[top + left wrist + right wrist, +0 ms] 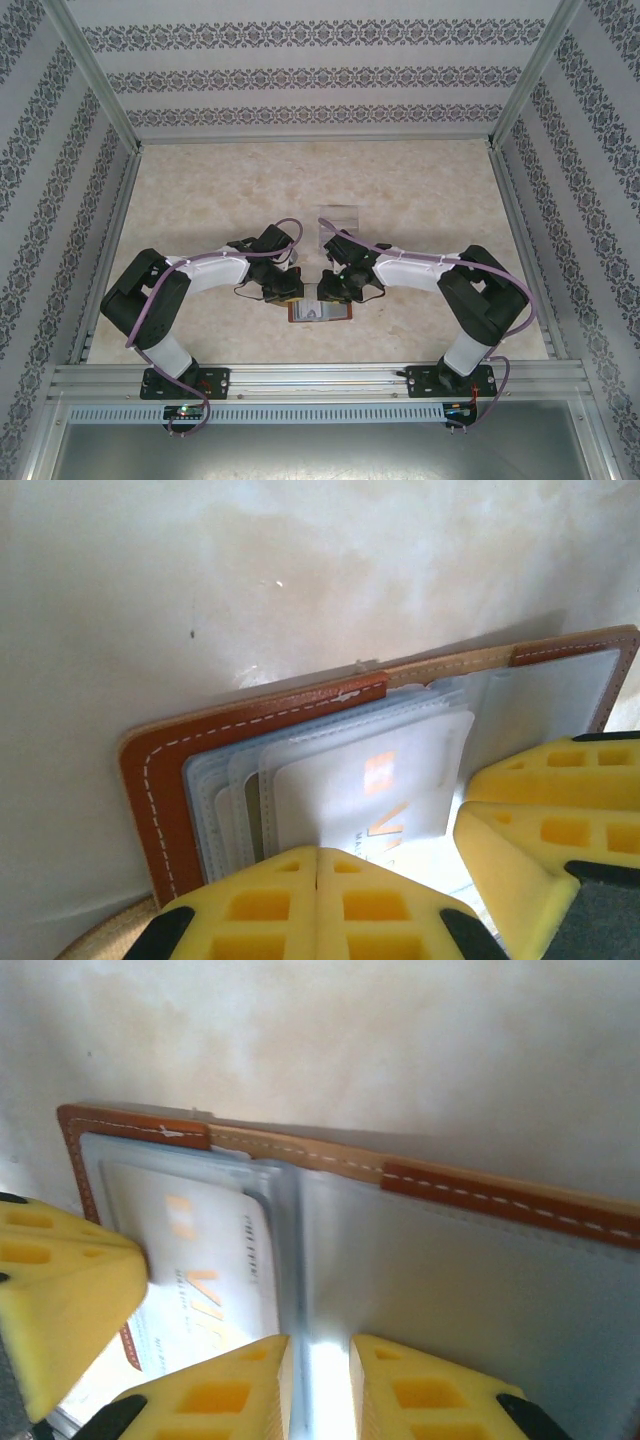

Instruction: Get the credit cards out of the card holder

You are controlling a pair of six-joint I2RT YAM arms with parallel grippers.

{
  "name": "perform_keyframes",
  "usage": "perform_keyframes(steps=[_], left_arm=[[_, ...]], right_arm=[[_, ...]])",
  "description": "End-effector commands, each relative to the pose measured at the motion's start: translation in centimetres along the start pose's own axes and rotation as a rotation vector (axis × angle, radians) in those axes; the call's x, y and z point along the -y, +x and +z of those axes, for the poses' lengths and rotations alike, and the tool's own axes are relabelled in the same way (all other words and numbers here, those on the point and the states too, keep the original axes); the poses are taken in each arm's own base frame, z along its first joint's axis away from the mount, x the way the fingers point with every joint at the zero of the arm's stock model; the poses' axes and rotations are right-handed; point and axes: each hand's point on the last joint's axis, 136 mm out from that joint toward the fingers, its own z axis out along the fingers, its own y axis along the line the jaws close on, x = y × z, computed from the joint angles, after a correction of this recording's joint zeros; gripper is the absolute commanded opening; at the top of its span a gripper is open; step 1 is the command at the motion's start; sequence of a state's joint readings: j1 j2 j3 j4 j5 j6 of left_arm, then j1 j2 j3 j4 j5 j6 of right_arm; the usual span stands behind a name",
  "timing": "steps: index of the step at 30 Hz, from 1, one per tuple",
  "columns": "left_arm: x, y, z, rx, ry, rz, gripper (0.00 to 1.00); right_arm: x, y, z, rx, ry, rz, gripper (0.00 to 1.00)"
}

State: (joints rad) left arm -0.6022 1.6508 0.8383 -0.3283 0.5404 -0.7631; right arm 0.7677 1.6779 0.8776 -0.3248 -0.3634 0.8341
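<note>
The card holder (320,313) lies open and flat near the front of the table, brown leather rim (160,780) around grey-blue clear pockets. A pale credit card (390,790) with orange print sits inside the top pocket, also seen in the right wrist view (190,1250). My left gripper (318,852) is shut with nothing between its fingers, its tips resting on the left pockets. My right gripper (320,1345) stands over the middle fold (300,1260), jaws narrowly apart and not yet closed on a raised clear pocket leaf. Both grippers (284,290) (333,290) meet over the holder.
A clear plastic tray (340,217) stands just behind the grippers on the marbled tabletop (200,200). Aluminium frame rails (110,250) and patterned walls bound the table. The left gripper's yellow finger (60,1300) crowds the left side of the right wrist view.
</note>
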Motion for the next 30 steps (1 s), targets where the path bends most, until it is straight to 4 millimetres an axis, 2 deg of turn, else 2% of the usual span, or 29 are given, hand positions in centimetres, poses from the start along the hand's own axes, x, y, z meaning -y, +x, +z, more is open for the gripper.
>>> perform_keyframes(steps=[1, 6, 11, 25, 30], left_arm=[[-2.7, 1.0, 0.1, -0.023, -0.134, -0.015, 0.05], [-1.6, 0.6, -0.7, -0.009, -0.115, 0.003, 0.06], [-1.0, 0.4, -1.1, -0.004, -0.099, 0.014, 0.07], [-1.5, 0.7, 0.0, -0.027, -0.092, -0.004, 0.07], [-1.5, 0.7, 0.1, -0.033, -0.091, -0.003, 0.07]], right_arm=[[0.5, -0.1, -1.3, 0.022, 0.044, -0.008, 0.23], [-1.3, -0.6, -2.0, 0.045, -0.038, -0.024, 0.23], [-3.0, -0.7, -1.3, 0.015, -0.119, -0.028, 0.22], [-4.0, -1.4, 0.1, -0.002, -0.153, -0.026, 0.23], [-3.6, -1.3, 0.7, -0.015, -0.135, -0.022, 0.22]])
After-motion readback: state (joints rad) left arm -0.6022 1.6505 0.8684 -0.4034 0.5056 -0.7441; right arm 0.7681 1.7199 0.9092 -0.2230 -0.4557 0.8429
